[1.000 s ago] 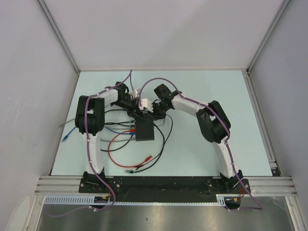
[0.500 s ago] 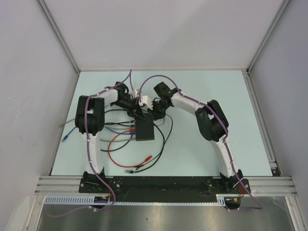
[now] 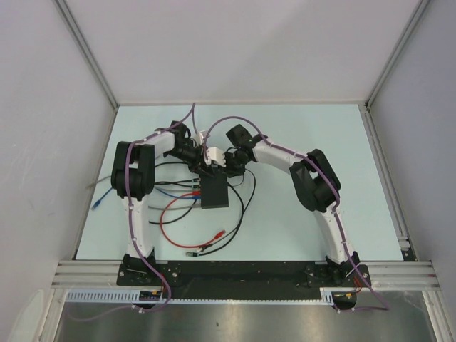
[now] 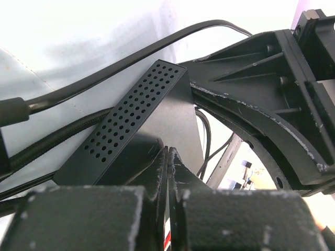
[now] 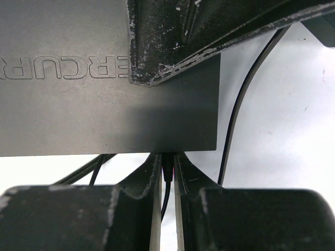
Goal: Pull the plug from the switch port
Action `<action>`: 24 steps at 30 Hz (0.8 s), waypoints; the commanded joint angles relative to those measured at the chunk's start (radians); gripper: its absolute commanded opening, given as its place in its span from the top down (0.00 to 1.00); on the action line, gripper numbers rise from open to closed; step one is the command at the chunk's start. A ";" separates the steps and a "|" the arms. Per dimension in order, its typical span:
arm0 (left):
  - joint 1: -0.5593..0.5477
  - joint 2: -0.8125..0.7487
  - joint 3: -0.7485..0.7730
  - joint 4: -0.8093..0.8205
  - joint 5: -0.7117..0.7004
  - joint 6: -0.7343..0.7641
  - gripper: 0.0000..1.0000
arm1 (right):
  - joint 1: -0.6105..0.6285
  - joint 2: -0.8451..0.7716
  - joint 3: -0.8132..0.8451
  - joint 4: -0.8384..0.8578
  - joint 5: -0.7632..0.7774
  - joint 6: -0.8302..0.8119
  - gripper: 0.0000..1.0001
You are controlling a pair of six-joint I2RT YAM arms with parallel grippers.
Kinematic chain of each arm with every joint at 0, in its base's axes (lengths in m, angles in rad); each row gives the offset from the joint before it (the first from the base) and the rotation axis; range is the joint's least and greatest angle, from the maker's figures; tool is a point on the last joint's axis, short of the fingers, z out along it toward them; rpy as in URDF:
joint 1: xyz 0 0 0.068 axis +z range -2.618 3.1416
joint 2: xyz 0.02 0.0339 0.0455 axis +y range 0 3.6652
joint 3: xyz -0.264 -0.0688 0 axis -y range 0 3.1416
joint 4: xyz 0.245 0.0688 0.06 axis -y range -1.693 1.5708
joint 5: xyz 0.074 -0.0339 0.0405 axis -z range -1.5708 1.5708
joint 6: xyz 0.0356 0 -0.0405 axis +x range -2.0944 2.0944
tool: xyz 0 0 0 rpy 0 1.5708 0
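Near the middle of the surface [image 3: 306, 149], flat among loose red, black and blue cables [image 3: 162, 217]: the switch [image 3: 214, 194]. Over its far end, both arms meeting tip to tip.

Left tool [image 4: 167, 157]: pinched fully together, holding nothing, tips at the switch's top face, just beside its perforated side.

Right tool [image 5: 167, 158]: narrowed to a slit at the switch's edge and clamped on the black plug [image 5: 167, 170], which sits against that edge, with a thin cable trailing back between the fingers.
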 commanded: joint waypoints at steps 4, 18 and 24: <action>0.002 0.038 -0.024 0.018 -0.178 0.054 1.00 | -0.018 0.015 0.016 0.003 0.113 0.003 1.00; 0.002 0.031 -0.031 0.013 -0.183 0.057 1.00 | -0.019 -0.032 -0.084 0.046 0.077 -0.043 1.00; 0.002 0.029 -0.034 0.013 -0.187 0.062 1.00 | -0.041 -0.022 -0.052 0.030 0.112 -0.085 1.00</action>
